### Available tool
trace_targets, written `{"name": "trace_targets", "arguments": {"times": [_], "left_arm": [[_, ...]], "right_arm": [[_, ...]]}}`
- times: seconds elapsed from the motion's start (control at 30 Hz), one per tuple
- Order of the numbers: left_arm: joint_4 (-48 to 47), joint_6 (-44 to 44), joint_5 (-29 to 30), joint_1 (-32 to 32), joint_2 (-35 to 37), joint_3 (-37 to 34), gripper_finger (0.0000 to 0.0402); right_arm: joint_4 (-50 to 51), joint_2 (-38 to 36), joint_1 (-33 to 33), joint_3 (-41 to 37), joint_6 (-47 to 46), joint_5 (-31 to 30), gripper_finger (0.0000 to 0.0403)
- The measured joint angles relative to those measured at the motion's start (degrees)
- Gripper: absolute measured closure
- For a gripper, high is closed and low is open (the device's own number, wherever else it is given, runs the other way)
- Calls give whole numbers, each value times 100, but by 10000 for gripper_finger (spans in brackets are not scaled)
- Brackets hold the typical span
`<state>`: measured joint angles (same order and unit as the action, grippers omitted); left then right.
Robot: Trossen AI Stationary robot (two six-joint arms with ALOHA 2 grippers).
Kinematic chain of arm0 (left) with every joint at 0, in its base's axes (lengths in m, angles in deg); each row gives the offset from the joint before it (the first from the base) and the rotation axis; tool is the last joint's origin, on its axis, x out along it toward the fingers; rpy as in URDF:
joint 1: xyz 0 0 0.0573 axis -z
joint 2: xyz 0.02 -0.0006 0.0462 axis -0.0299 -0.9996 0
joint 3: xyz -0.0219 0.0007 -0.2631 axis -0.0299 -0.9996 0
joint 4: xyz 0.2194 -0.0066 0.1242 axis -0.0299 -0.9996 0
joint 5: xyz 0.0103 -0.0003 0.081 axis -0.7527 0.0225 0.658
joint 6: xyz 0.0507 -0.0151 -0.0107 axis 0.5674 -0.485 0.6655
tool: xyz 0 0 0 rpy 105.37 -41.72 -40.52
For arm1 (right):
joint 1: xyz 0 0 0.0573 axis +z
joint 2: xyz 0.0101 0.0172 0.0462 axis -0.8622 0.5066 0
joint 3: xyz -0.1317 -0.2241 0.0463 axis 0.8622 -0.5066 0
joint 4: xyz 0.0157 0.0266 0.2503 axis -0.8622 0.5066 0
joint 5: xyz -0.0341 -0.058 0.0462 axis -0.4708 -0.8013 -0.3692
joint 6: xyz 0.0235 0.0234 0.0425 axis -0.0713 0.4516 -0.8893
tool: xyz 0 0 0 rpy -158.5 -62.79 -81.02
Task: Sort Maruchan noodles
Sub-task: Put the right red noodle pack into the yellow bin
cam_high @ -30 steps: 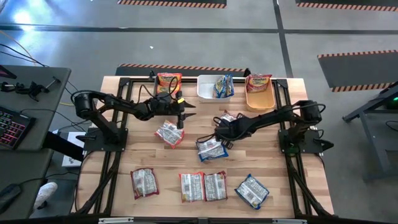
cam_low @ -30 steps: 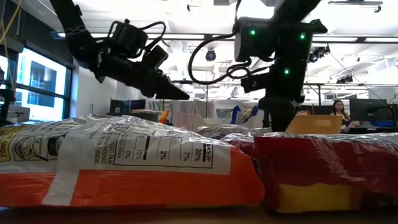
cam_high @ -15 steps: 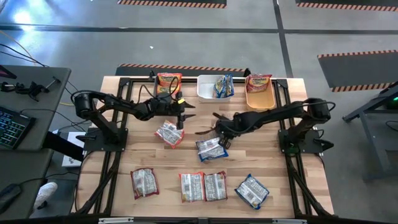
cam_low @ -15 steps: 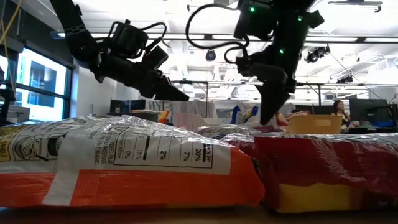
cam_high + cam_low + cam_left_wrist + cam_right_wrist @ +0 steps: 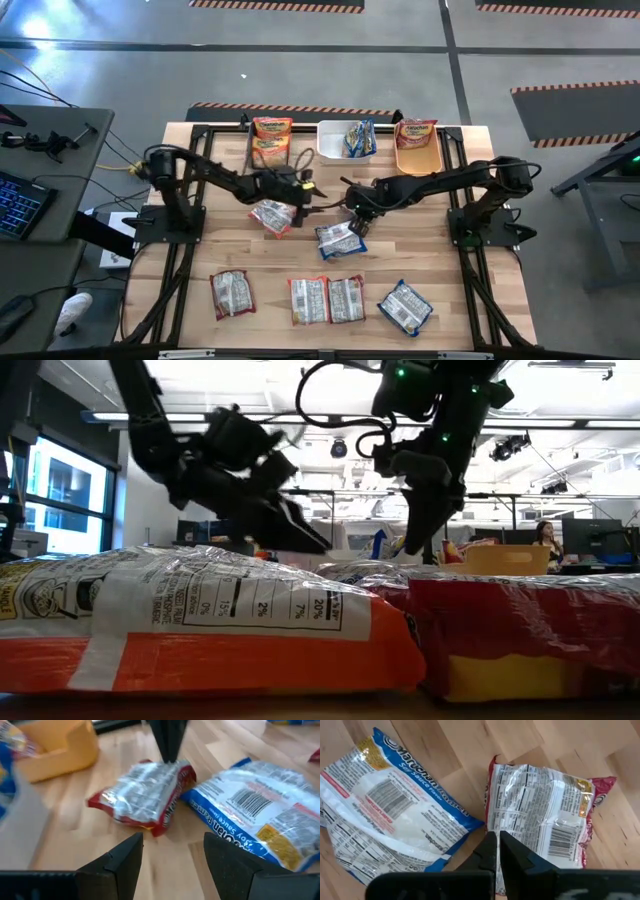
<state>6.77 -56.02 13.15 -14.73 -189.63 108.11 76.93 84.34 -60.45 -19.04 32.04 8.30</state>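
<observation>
1. While the right gripper point(image 5: 497, 851) sat clamped shut with nothing in it, its tips rested right at the edge of a red-edged packet point(image 5: 540, 802) lying back side up on the table point(image 5: 440, 290).
2. Just beside that one lay a blue-edged packet point(image 5: 390, 815), also silver side up.
3. Left gripper point(image 5: 172, 857) hung with fingers spread, gripping nothing, facing both packets from the other side.
4. Bare wood showed between the two grippers, and the orange bin point(image 5: 60, 747) stood farther back.
</observation>
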Motion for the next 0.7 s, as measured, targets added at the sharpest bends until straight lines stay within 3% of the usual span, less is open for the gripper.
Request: {"name": "trace_targets", "arguments": {"times": [0.4,0.7], "left_arm": [[-1366,-145,17,66,-1246,1708,202],[-2069,-144,-9,49,-1647,2487,222]], "right_arm": [[254,-313,61,10,62,-118,403],[259,-666,70,10,130,-247,402]]}}
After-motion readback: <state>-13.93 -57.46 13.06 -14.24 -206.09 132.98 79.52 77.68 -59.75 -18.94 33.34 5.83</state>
